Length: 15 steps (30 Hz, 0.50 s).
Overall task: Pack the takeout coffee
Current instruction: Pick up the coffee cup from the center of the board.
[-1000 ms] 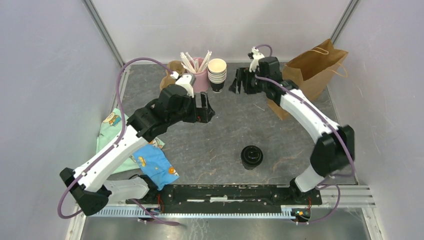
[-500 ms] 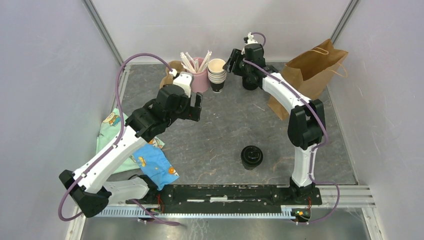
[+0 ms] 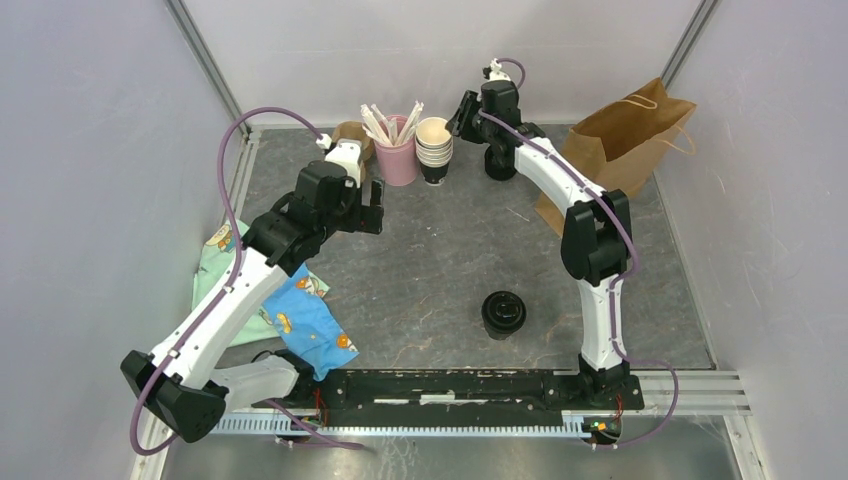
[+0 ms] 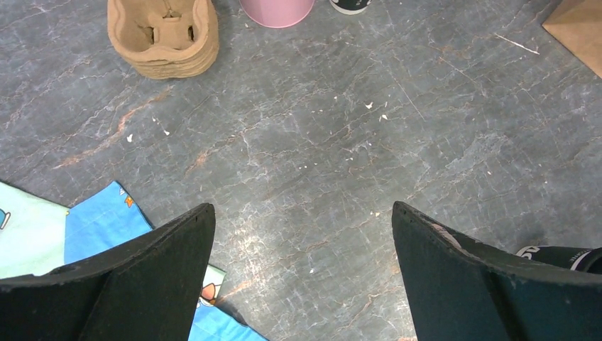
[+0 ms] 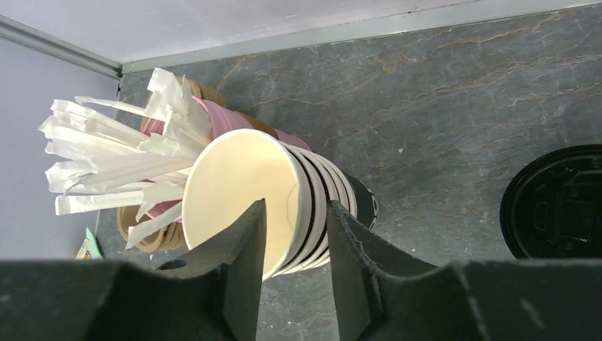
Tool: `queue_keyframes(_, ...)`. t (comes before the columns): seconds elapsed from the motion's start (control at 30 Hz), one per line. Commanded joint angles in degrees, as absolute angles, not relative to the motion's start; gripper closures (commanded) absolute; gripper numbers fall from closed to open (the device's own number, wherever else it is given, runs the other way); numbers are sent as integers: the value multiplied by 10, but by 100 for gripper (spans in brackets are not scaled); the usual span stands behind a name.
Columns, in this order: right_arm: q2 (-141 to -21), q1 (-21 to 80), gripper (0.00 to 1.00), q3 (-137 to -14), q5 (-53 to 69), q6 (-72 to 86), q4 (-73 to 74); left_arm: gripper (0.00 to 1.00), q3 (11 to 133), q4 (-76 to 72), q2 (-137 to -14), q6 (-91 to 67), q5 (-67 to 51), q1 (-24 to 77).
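Observation:
The takeout coffee [image 3: 503, 313], a small black cup with a round black lid, stands upright on the grey table near the front middle; its edge peeks past a finger [image 4: 561, 254] in the left wrist view. The brown bag [image 3: 625, 140] stands at the back right. My left gripper [image 3: 372, 205] [image 4: 302, 208] hangs wide open over bare table, well left of the coffee. My right gripper [image 3: 462, 115] [image 5: 296, 207] is at the back, its jaws partly narrowed with the rim of the lidless cup stack [image 5: 284, 202] showing in the gap; no grip shows.
A pink cup of wrapped straws [image 3: 398, 150] and brown cup carriers [image 4: 163, 35] sit left of the cup stack [image 3: 434, 148]. A stack of black lids [image 5: 557, 202] lies right of it. Printed cloths [image 3: 300, 320] lie at the left.
My right arm moved toward the back and slightly left to the cup stack, its jaws narrowing. My left arm drew back to the left, still wide open. The coffee has not moved.

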<state>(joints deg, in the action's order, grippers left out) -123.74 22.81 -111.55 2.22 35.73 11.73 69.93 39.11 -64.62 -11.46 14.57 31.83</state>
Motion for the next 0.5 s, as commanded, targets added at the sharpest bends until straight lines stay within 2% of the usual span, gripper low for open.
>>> queue_keyframes(0.0, -1240, 229, 60, -1131, 9, 361, 109, 0, 702, 375, -647, -82, 122, 309)
queue_keyframes(0.23, -1240, 229, 71, -1125, 15, 357, 111, 0, 696, 373, -644, -92, 119, 308)
queue_keyframes(0.47, -1248, 229, 70, -1126, 24, 359, 110, 0, 692, 378, -632, -97, 121, 308)
